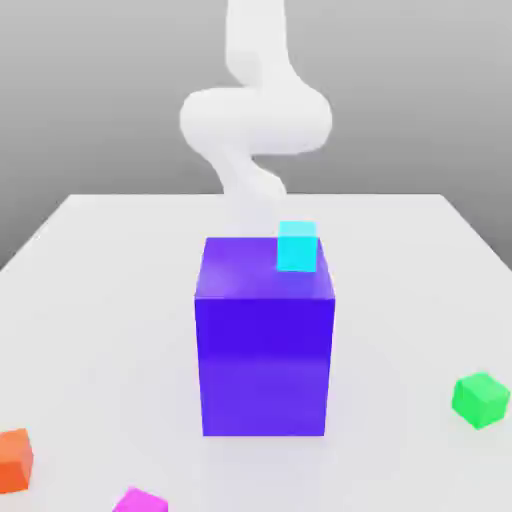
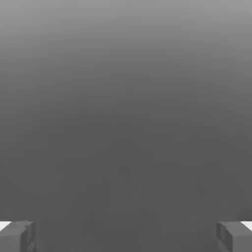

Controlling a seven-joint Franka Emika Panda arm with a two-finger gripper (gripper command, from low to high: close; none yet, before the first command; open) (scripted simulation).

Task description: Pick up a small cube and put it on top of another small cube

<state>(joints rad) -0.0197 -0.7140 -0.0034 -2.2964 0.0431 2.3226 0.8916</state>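
From my remote station I see a flat white tabletop [image 1: 100,300] under a plain grey backdrop [image 1: 90,90]. A large glossy blue-violet block [image 1: 265,350] stands upright on the tabletop near its middle, its square top face level, its front face toward me. It is much bigger than anything else resting on the surface.

A simulated tabletop test scene.
The plain white table [image 1: 100,300], empty grey backdrop and flat-coloured blocks like the purple block [image 1: 265,350] show a rendered workspace.
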